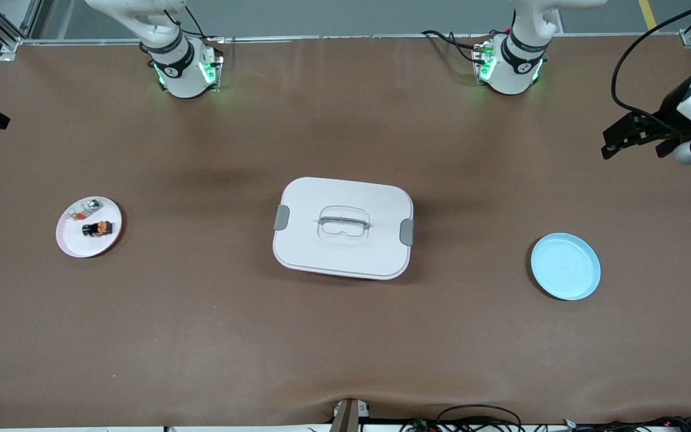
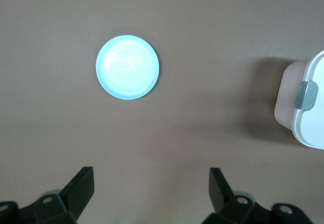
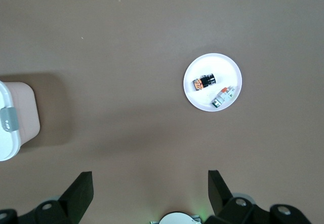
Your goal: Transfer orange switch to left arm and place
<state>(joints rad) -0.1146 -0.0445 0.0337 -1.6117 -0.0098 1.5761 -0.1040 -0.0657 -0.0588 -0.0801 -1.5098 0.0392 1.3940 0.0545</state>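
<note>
Brown table [image 1: 201, 336]; blue plate [image 1: 565, 266] nearest camera, box [image 1: 343, 227] centre, orange switch [image 1: 96, 228] on pink plate [image 1: 75, 241]. Left gripper [image 2: 152, 183] fingers wide, high over blue plate. Right gripper [image 3: 150, 183] fingers wide, switch at 1 o'clock, well apart

Two glossy white robot arms [image 1: 519, 42] rise from round white bases banded in black, with green lights glowing at the bases and black cables trailing. Each matte black two-finger gripper [image 2: 152, 189] has angular fingers with small round screw holes.
</note>
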